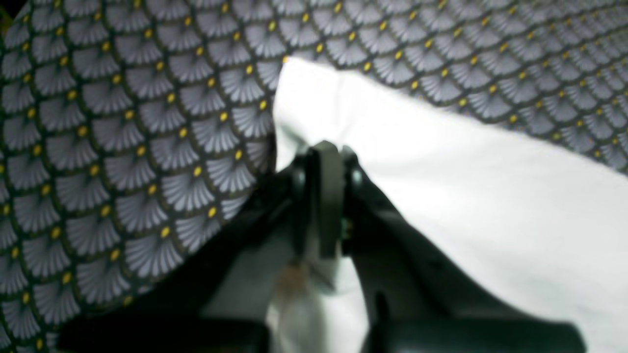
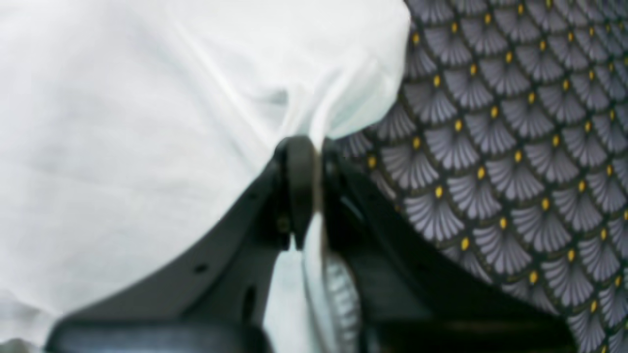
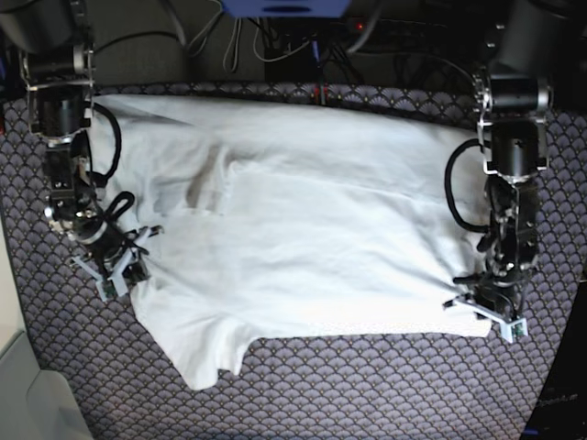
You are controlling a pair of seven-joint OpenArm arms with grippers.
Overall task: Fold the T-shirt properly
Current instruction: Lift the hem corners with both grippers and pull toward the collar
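The white T-shirt point(image 3: 303, 229) lies spread across the patterned table cover, wrinkled, with one sleeve point(image 3: 206, 362) pointing toward the front edge. In the base view my left gripper point(image 3: 483, 309) is at the shirt's right front corner. In the left wrist view it point(image 1: 324, 152) is shut on the shirt's edge point(image 1: 441, 171), with cloth pinched between its fingers. My right gripper point(image 3: 128, 266) is at the shirt's left edge. In the right wrist view it point(image 2: 310, 147) is shut on a bunched fold of the shirt point(image 2: 122, 122).
The table cover point(image 3: 367, 385) has a grey fan pattern with yellow dots. Cables and a blue object point(image 3: 284, 7) lie behind the table's back edge. The table's left edge point(image 3: 7, 275) borders a pale surface.
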